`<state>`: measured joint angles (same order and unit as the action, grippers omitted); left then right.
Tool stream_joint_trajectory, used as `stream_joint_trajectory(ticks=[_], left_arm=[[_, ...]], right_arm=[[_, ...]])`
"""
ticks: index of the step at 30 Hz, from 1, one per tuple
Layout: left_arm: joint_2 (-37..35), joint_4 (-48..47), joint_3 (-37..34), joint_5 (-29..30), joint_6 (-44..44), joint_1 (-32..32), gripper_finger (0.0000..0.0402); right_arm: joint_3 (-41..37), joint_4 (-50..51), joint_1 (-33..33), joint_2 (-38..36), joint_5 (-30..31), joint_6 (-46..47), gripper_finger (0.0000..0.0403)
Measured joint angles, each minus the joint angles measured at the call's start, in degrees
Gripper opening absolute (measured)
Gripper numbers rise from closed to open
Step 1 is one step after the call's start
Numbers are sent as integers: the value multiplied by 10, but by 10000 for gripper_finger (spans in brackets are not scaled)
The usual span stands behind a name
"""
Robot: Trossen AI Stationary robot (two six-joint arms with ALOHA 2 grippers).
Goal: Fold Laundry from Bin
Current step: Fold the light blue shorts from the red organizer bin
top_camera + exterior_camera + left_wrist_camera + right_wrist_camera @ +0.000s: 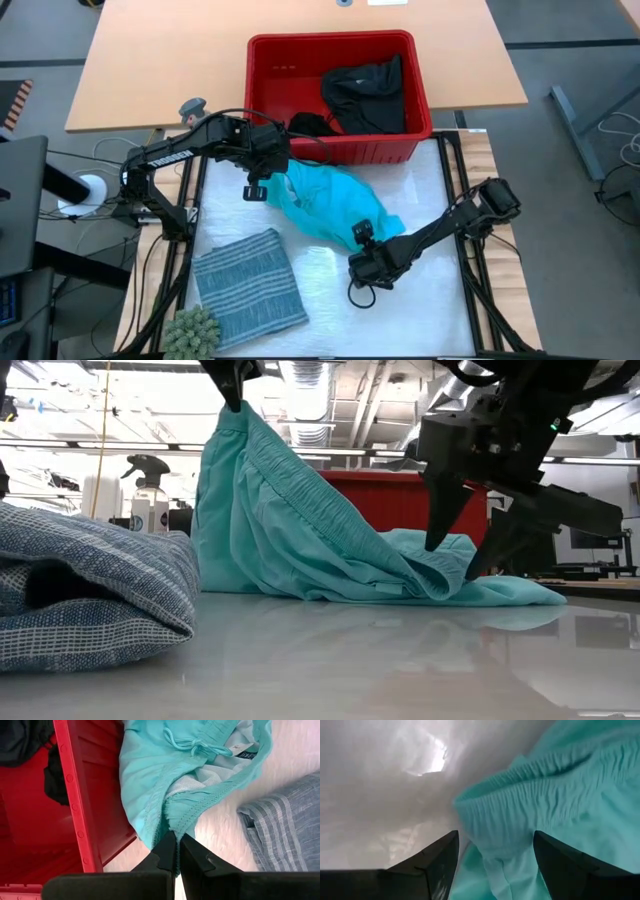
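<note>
At the near edge of the white surface (430, 310) lies a blue-grey striped garment (249, 288), already folded into a thick pad and set well apart from the arms, probably to keep the middle free for the next piece. A small green knobbly object (191, 331) sits touching its near corner.

Past it, in the middle, a bright turquoise garment (325, 205) is being spread out. The right gripper (366, 268) hangs low at the garment's near end with its jaws spread wide. In the right wrist view the gathered elastic edge lies between the 2 dark fingers, not yet pinched, so this arm seems poised to take hold of that edge.

Farther back, the left gripper (176, 851) has its jaws pressed together, pinching a bunched fold of the turquoise cloth at the waistband, near the drawstring (192, 745). The low view shows this end lifted high, so the cloth drapes in a slope down to the surface. Held like that, the garment hangs open and could be stretched flat between the 2 arms.

Just behind the left gripper stands the red bin (415, 130), its front wall close beside the lifted cloth. Inside it, black garments (365, 95) are heaped, waiting to be folded. A spray bottle (148, 495) stands farther off in the room.
</note>
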<state>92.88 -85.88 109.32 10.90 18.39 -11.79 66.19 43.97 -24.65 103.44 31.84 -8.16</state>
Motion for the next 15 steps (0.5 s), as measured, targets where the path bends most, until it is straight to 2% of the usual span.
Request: stream_joint_trajectory(ticks=[9, 12, 15], left_arm=[[0, 3, 0, 0, -9, 0, 0], [0, 3, 0, 0, -9, 0, 0], [0, 4, 0, 0, -9, 0, 0]], right_arm=[[-57, -135, 15, 0, 3, -79, 282], [-75, -141, 20, 0, 38, -101, 281], [-89, -145, 31, 0, 35, -101, 274]])
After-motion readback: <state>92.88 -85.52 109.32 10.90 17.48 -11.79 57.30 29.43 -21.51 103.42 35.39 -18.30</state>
